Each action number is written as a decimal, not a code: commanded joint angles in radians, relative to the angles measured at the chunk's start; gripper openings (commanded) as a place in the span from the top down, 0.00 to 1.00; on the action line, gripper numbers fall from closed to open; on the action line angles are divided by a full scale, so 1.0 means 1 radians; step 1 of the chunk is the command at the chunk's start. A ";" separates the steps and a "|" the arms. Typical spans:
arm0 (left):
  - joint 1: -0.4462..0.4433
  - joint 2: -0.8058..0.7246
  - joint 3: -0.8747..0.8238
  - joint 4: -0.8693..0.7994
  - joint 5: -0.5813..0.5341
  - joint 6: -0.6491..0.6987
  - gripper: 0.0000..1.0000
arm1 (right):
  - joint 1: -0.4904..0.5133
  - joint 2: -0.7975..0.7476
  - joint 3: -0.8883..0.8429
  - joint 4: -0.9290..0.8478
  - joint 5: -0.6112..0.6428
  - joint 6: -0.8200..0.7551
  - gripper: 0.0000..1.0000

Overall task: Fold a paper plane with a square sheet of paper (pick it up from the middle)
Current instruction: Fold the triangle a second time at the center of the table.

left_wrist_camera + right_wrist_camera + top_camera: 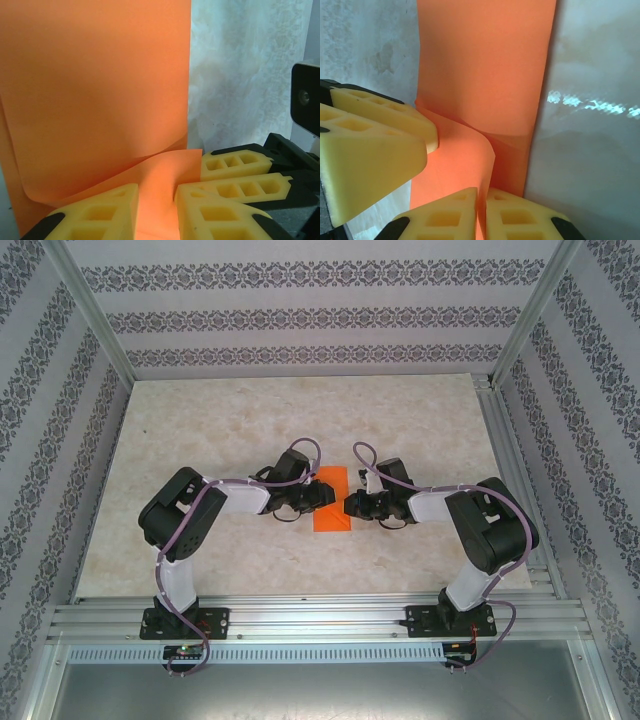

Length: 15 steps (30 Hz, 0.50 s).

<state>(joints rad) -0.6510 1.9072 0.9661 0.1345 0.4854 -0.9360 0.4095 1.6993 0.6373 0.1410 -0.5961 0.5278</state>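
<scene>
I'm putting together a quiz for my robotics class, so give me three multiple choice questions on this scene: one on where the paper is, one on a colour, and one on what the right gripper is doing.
1. Where does the square sheet of paper lie?
A) at the far left corner
B) between the left gripper and the right gripper
C) on the metal rail

2. What colour are the right gripper's fingers?
A) yellow
B) blue
C) white

3. How does the right gripper stand?
A) wide open
B) shut on nothing
C) shut on a raised flap of the paper

Answers:
1. B, the top view shows the orange sheet between both grippers.
2. A, the right wrist view shows yellow fingers.
3. C, its fingers meet with the flap pinched between them.
</scene>
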 commanded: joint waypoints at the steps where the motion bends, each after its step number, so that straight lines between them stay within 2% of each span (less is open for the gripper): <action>1: -0.016 0.021 0.017 0.016 -0.008 0.015 0.72 | -0.014 -0.005 0.016 -0.003 0.012 -0.020 0.86; 6: -0.015 0.035 0.018 0.016 -0.011 0.016 0.72 | -0.016 -0.058 0.019 -0.039 0.031 -0.017 0.79; 8: -0.015 0.037 0.018 0.011 -0.013 0.017 0.72 | -0.019 -0.098 0.022 -0.070 0.056 -0.021 0.71; 13: -0.015 0.040 0.017 0.019 -0.009 0.017 0.72 | -0.031 -0.206 0.022 -0.152 0.114 -0.037 0.70; 15: -0.016 0.040 0.017 0.018 -0.008 0.015 0.72 | -0.030 -0.234 0.022 -0.165 0.084 -0.039 0.73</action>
<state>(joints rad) -0.6510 1.9266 0.9699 0.1349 0.4854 -0.9356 0.3851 1.5143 0.6407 0.0273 -0.5251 0.5171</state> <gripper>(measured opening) 0.277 0.277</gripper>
